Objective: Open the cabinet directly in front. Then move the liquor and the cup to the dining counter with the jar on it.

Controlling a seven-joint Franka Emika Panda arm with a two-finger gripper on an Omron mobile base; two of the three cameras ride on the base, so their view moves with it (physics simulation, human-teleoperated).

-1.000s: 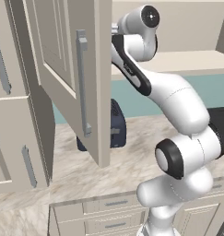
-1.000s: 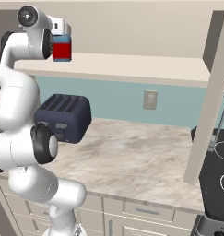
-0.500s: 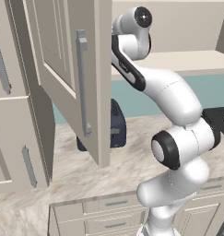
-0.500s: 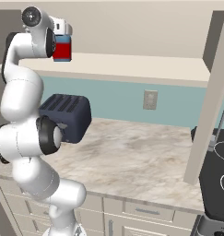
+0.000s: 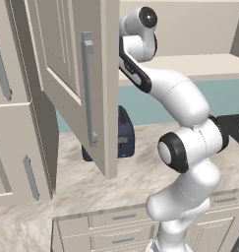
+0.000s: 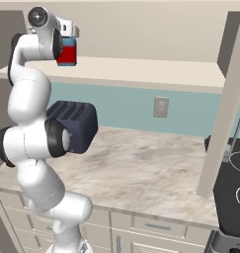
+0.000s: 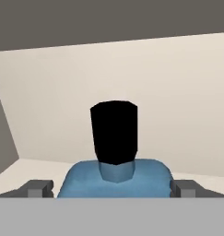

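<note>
Hand view, nearest first: the two dark fingertips [image 7: 38,188] stand wide apart at the bottom edge, one on each side of the liquor [image 7: 114,177], so the gripper [image 7: 112,190] straddles the bottle's blue shoulders with jaws spread, not clamped; whether either pad already touches the glass cannot be made out. The bottle stands upright on the cabinet shelf [image 7: 196,182], long axis vertical, black cap pointing up in this view, body centred between the fingers. Judged, the coming move turns on that: bottle sits dead ahead and between the jaws, so a squeeze across its width looks like all that is left before lifting out. Right base view: gripper [image 6: 68,40] up at shelf height at the left end of the open cabinet [image 6: 141,74], red label of the liquor [image 6: 67,53] showing just under the hand. Below and behind the arm, a dark toaster [image 6: 72,126] on the marbled counter [image 6: 146,168]. Left base view: the open cabinet door [image 5: 76,83] with its long silver handle [image 5: 88,91] hides hand and bottle. Bottle base cut off in the hand view; cup, jar and dining counter not made out.
</note>
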